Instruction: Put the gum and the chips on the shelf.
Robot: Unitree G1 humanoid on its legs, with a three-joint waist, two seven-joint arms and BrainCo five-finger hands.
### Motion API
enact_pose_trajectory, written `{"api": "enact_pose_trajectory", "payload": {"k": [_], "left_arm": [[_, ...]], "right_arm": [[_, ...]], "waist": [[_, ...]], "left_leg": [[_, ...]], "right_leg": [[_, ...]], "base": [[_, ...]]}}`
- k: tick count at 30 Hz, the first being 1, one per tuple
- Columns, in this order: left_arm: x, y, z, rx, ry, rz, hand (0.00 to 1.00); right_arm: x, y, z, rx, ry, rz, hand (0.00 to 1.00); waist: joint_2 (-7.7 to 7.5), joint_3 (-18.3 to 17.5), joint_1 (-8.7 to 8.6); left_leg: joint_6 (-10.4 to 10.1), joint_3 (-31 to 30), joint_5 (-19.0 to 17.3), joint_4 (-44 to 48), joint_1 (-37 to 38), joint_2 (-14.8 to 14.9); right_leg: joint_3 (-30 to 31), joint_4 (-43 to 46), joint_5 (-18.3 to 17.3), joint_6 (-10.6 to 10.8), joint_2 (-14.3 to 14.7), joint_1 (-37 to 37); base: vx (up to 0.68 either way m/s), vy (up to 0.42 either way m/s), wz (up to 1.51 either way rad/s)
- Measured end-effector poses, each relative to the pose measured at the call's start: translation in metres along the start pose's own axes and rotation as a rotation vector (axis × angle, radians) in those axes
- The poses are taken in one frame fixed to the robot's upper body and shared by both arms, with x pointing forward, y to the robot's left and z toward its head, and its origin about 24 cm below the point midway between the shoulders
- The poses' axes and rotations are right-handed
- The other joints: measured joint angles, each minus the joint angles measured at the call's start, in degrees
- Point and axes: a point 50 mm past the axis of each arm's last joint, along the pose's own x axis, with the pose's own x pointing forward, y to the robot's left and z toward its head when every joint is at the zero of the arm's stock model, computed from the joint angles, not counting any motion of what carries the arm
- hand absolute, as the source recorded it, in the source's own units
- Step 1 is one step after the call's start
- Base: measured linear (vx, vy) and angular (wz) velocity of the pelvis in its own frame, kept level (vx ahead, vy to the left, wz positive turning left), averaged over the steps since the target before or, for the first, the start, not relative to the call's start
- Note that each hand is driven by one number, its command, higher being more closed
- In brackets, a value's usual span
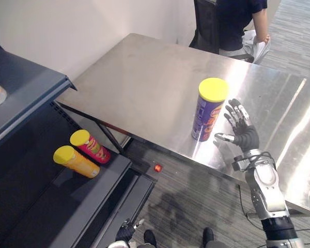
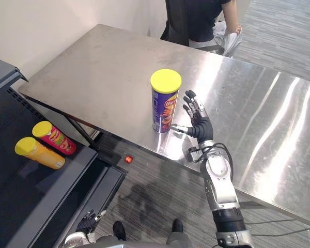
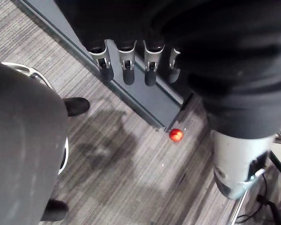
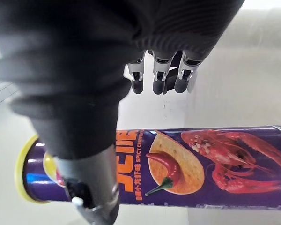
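Purple chips can (image 1: 207,114), yellow lid (image 1: 213,89), stands upright beside the wide-spread right hand (image 1: 246,137); left hand (image 3: 127,64) hangs relaxed.

The right arm (image 1: 267,191) comes in from five o'clock of the head views and reaches up toward eleven o'clock, its forearm silver, with the dark ribbed cover at the wrist. The right hand (image 1: 246,137) is raised, its fingers (image 1: 237,114) straight and fanned apart toward twelve o'clock. Its thumb (image 1: 223,137) is stuck out toward nine o'clock, and it holds nothing. The left hand (image 1: 126,233) hangs low at about six o'clock. In its own wrist view the left fingers (image 3: 128,70) lie straight in a row, relaxed and empty.
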Motion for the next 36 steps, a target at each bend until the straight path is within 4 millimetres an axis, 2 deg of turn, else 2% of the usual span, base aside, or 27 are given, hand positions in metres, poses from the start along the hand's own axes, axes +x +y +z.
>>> {"api": "enact_pose_trajectory", "payload": {"k": [11,12,20,36], "left_arm": [[0.001,-0.001,0.005,-0.001,-0.015,0.003,0.0],[0.001,-0.001,0.007,-0.001,-0.024,0.003,0.0],[0.002,-0.003,0.011,-0.012,-0.04,0.001,0.0],[0.002,-0.002,0.011,-0.024,-0.04,0.005,0.0]], "right_arm": [[0.02,0.0,0.001,-0.009,-0.01,-0.016,0.0],[0.024,0.001,0.001,-0.009,-0.008,-0.014,1.0],[0.046,0.013,0.013,-0.039,-0.051,0.037,1.0],[0.049,0.033,0.021,-0.044,-0.082,0.16,1.0]], "waist": [[-0.22,0.6,0.52],[-0.31,1.0,0.67],[-0.32,1.6,1.7],[-0.45,1.7,1.67]], "left_leg": [[0.1,-1.9,0.6,0.0,-1.6,0.0],[0.1,-2.1,0.6,-0.1,-1.7,0.0],[0.4,-4.1,1.7,-0.1,-3.4,0.2],[0.2,-4.0,3.0,-0.1,-3.6,1.2]], "right_leg": [[-1.8,0.0,0.0,0.0,-0.1,-0.4],[-1.9,0.0,0.0,0.0,-0.1,-0.4],[-3.6,-0.6,0.9,-0.7,0.1,-0.6],[-3.3,-2.0,2.1,-1.6,1.2,-0.4]], "base": [[0.0,-0.01,0.08],[-0.01,-0.013,0.1],[-0.02,-0.015,0.12],[-0.02,-0.012,-0.01]]}}
